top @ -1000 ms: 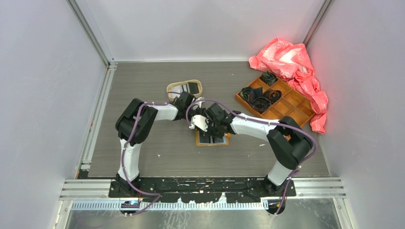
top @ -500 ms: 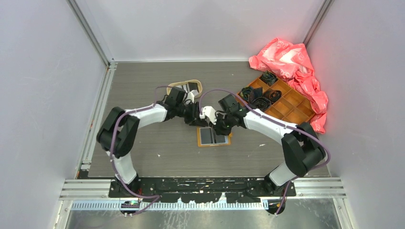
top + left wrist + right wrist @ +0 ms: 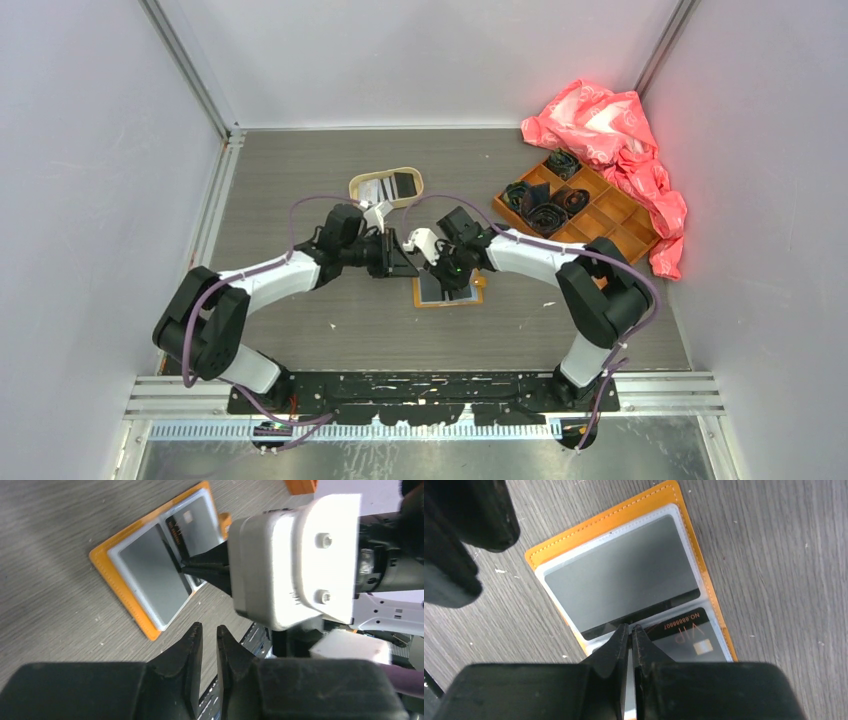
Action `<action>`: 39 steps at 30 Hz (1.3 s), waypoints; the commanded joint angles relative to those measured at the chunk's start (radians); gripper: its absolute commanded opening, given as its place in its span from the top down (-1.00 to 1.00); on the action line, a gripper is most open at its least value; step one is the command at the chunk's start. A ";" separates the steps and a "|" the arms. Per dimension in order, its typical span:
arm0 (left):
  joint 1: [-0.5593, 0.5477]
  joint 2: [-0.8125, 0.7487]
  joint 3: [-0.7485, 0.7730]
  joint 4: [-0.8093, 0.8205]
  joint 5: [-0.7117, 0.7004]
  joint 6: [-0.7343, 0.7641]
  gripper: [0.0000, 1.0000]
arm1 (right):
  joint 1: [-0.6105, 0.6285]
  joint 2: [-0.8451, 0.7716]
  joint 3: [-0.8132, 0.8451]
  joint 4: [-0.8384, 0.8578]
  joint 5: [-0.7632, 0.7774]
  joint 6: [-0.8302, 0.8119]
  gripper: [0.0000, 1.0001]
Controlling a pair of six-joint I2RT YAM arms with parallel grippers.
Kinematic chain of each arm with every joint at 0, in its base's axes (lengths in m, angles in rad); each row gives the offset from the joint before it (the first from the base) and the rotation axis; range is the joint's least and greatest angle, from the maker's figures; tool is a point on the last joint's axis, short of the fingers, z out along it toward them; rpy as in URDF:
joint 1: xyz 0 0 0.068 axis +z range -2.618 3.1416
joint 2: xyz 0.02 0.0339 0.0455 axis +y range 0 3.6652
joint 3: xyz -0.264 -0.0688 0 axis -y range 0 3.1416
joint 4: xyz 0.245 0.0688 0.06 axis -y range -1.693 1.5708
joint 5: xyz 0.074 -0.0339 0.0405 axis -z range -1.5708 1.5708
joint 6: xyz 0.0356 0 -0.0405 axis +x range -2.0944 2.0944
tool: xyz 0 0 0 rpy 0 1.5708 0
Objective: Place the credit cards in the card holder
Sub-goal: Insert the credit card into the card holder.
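Note:
The orange-tan card holder (image 3: 447,291) lies open on the table. It also shows in the left wrist view (image 3: 120,587) and the right wrist view (image 3: 609,522). A black VIP credit card (image 3: 684,632) sits in one clear sleeve. The other sleeve (image 3: 624,580) looks grey, and I cannot tell if it holds a card. My right gripper (image 3: 629,628) is shut, with its tips on the holder's middle fold (image 3: 185,568). My left gripper (image 3: 209,630) is almost shut and empty, just left of the holder (image 3: 408,264). A striped card (image 3: 375,188) and a black card (image 3: 404,183) lie in the oval tray.
The oval tan tray (image 3: 356,182) stands behind the grippers. An orange compartmented box (image 3: 622,240) with dark rolled items stands at the right. A crumpled pink bag (image 3: 610,125) lies behind the box. Grey walls close in the table.
The left arm has swung out to the left and its gripper has drawn back off the holder. The right gripper has stayed down on the holder's fold.

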 commanded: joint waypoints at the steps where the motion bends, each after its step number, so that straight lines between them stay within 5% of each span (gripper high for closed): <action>1: 0.004 -0.026 -0.054 0.122 -0.017 -0.035 0.66 | 0.013 0.018 0.050 0.037 0.075 0.030 0.75; 10: 0.015 -0.290 -0.075 -0.051 -0.083 -0.005 0.63 | -0.003 0.018 0.099 -0.076 0.115 -0.032 0.78; 16: 0.016 -0.552 -0.003 -0.157 -0.086 -0.089 0.47 | -0.072 -0.089 0.137 -0.193 -0.216 -0.017 0.57; 19: 0.015 -0.633 0.060 -0.191 -0.065 -0.168 0.03 | -0.115 -0.179 0.129 -0.229 -0.337 -0.043 0.42; 23: 0.014 -0.703 0.138 -0.231 -0.074 -0.306 -0.31 | -0.176 -0.268 0.109 -0.233 -0.379 -0.073 0.25; 24: 0.013 -0.714 0.162 -0.274 -0.106 -0.342 -0.71 | -0.197 -0.279 0.107 -0.239 -0.402 -0.078 0.22; 25: 0.012 -0.723 0.199 -0.341 -0.146 -0.370 -0.88 | -0.216 -0.286 0.107 -0.248 -0.414 -0.081 0.20; 30: -0.013 -0.749 0.383 -0.566 -0.267 -0.438 -0.98 | -0.276 -0.304 0.123 -0.276 -0.434 -0.071 0.17; 39: -0.017 -0.730 0.536 -0.638 -0.261 -0.501 -0.99 | -0.309 -0.298 0.123 -0.275 -0.430 -0.073 0.15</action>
